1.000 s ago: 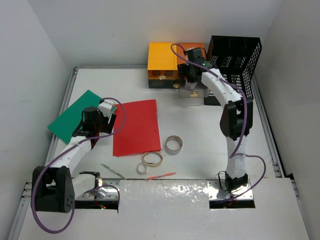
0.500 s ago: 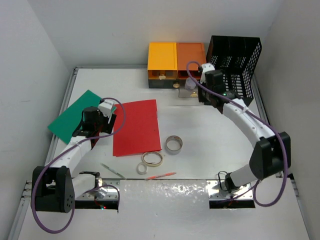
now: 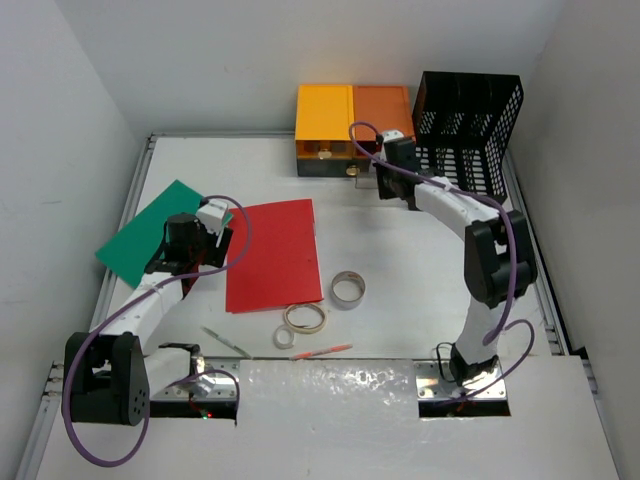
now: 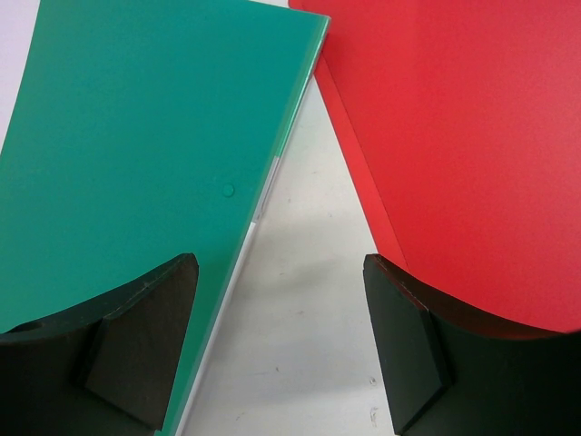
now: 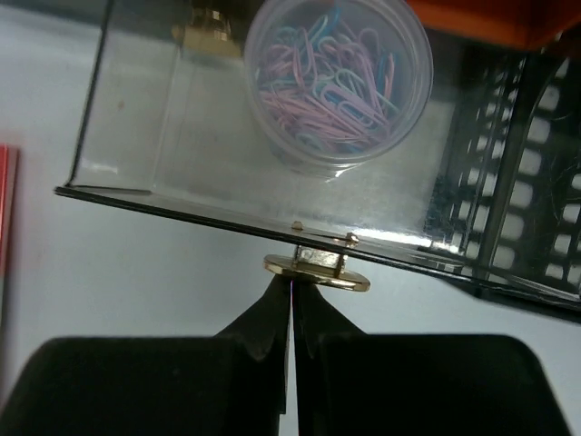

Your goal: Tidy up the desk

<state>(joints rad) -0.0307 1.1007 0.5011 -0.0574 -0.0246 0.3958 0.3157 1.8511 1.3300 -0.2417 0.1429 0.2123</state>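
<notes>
1. The right tool [image 5: 291, 291] was pinched shut, tips against the gold knob [image 5: 317, 272] of the clear drawer [image 5: 182, 136] with the clip tub [image 5: 338, 82]. Looked like drawer-closing to me.
2. Next, I'd guess: a straight, centred push.
3. The left tool [image 4: 280, 272] gaped wide over the worktop [image 4: 300, 182], which lay under everything, bare here between the green folder [image 4: 136, 136] and red folder [image 4: 472, 136].

Both arms look alike on my feed. The left arm [image 3: 150, 298] and the right arm [image 3: 447, 203] are built from smooth white shell links joined by bulky black joint housings. A thin purple cable [image 3: 246, 232] loops loosely off each one, and each grows out of a black base [image 3: 103, 378]. On the wrist cameras, the left fingers [image 4: 136, 345] are 2 matte black wedges with curved upper edges. The right fingers [image 5: 259, 331] are black too and taper to thin points.
</notes>
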